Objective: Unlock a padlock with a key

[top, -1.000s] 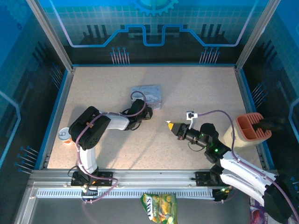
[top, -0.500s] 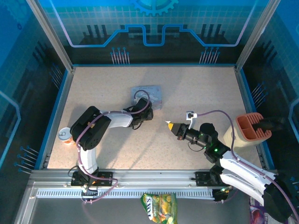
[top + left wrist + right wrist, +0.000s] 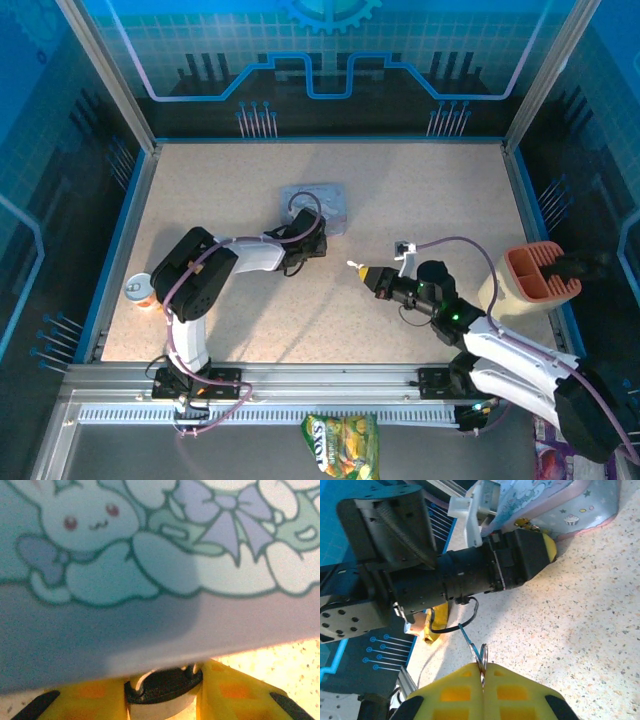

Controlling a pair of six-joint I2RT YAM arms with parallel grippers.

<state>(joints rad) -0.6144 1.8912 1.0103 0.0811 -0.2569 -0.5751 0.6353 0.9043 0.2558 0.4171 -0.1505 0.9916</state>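
Left wrist view: left end effector pinches one padlock, one cartoon tin at 12 o'clock. Right wrist view: right end effector clamps one key.

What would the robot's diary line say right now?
left gripper: pinching padlock beside tin | right gripper: shut on key | key not yet in padlock

The speckled beige table carries a pale blue cartoon tin lying flat around its middle, nearer the far edge, and a small can standing at the left edge.
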